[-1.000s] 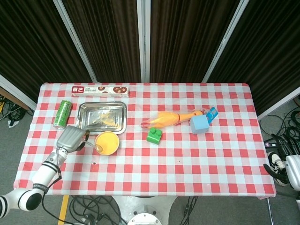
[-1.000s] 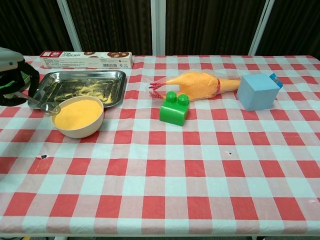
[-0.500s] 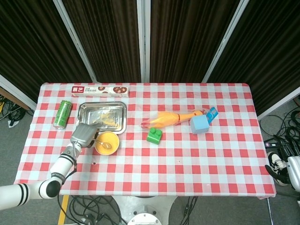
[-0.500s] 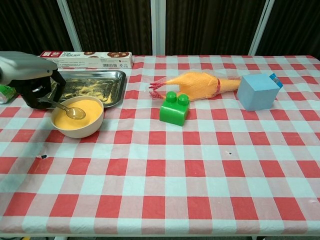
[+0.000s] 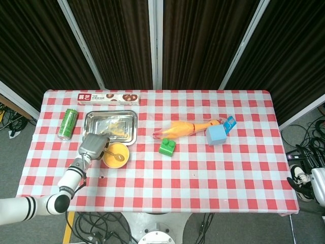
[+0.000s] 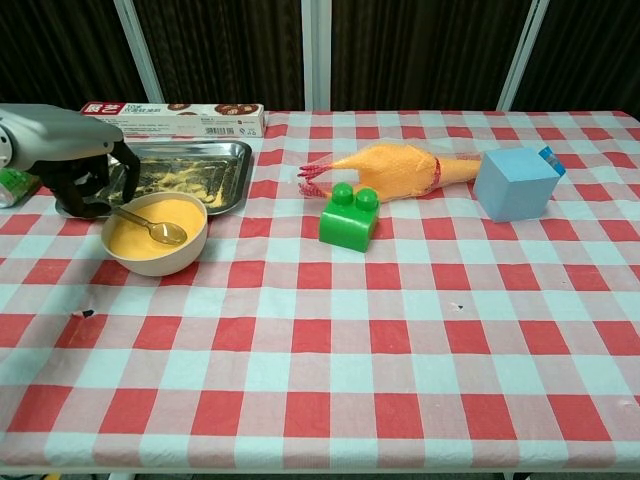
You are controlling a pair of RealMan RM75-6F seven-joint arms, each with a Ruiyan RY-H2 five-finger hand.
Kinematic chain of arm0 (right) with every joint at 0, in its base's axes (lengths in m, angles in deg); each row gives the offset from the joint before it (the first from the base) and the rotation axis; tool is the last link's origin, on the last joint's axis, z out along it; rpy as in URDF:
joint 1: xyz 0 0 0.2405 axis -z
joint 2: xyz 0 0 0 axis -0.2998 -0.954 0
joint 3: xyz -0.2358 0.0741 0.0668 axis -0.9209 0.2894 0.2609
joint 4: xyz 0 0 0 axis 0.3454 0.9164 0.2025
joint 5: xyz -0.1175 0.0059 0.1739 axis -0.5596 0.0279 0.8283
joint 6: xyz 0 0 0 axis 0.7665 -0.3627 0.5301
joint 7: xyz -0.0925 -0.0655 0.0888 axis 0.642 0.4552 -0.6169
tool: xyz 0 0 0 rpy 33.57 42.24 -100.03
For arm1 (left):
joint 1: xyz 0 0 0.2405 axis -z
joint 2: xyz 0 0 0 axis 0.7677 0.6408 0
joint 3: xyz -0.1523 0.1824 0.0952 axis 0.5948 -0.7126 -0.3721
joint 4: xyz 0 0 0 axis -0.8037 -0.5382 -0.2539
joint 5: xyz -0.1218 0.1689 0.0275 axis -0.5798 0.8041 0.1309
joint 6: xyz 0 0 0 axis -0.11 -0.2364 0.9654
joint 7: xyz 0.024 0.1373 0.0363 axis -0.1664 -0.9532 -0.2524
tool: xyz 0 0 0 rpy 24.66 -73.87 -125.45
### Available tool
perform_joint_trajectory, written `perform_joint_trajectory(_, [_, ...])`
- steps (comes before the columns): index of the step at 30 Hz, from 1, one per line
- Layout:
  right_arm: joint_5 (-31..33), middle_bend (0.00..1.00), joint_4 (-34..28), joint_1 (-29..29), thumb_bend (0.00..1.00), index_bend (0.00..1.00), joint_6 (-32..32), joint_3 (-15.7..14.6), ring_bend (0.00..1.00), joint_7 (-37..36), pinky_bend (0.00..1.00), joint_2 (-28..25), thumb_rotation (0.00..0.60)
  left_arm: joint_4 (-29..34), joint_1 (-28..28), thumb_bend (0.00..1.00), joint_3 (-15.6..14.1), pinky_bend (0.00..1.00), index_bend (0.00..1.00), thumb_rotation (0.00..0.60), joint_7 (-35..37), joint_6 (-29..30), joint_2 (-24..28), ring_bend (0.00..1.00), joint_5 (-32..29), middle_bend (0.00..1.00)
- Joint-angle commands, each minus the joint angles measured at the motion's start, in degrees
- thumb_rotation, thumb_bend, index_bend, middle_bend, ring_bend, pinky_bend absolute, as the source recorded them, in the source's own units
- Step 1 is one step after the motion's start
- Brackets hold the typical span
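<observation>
Looking down from the head view: I am seeing my left hand (image 5: 93,144) sitting just left of the bowl (image 5: 116,155), fingers closed around the handle of a spoon (image 5: 115,154).
Spoon in the head view: its tip is lying over the yellow contents of the bowl.
Tray in the head view: the steel tray (image 5: 110,127) is sitting just behind the bowl, with yellow crumbs inside.
Other things in the head view: a green can (image 5: 67,123) is lying left of the tray, a long biscuit box (image 5: 107,96) is lying at the far edge, and a rubber chicken (image 5: 185,128), a green brick (image 5: 167,147) and a blue cube (image 5: 216,134) are resting mid-table.
Right hand: I am seeing it at the right edge of the head view.
Checking the chest view: my left hand (image 6: 70,165) is gripping the spoon (image 6: 150,227), whose scoop is resting in the bowl (image 6: 155,235).
Table in the chest view: the checked cloth (image 6: 400,340) is covering it all, with the tray (image 6: 180,170) touching the bowl's far side.
</observation>
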Motion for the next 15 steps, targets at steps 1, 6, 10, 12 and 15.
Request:
perform_joint_trajectory(1, [0.1,0.12,-0.1,0.0,0.17,0.0,0.2,0.2,0.0,0.2,0.04,-0.2,0.6,0.5,-0.5,0.42,-0.4,0.93,0.48,0.6,1.1,1.2,0.9,0.86,1.4,0.89])
perform_joint_trajectory(6, [0.4,0.12,-0.5,-0.2,0.17,0.0,0.8,0.9,0.0,0.7,0.04,-1.1,0.6,-1.2,-1.8,0.41,-1.2,0.93,0.48,0.6,4.5,2.0,0.9,0.86,5.7,0.9])
perform_joint_trajectory(10, [0.7,0.12,-0.9,-0.3,0.17,0.0,0.7,1.2,0.0,1.0,0.04,-1.4,0.6,-3.8,-2.5,0.37,-1.8,0.93,0.5,0.6,7.3,1.3,-0.3,0.86,8.6,0.9])
perform_joint_trajectory(12, [0.8,0.12,-1.1,-0.3,0.17,0.0,0.5,1.1,0.0,1.0,0.04,-1.5,0.6,-4.5,-2.7,0.35,-2.0,0.93,0.5,0.6,8.2,0.9,-0.8,0.86,9.5,0.91])
perform_joint_trajectory(15, [0.7,0.12,-1.2,-0.3,0.17,0.0,0.4,1.0,0.0,1.1,0.04,-1.4,0.6,-5.1,-2.6,0.32,-2.2,0.93,0.51,0.6,8.7,0.5,-1.2,0.86,10.6,0.91])
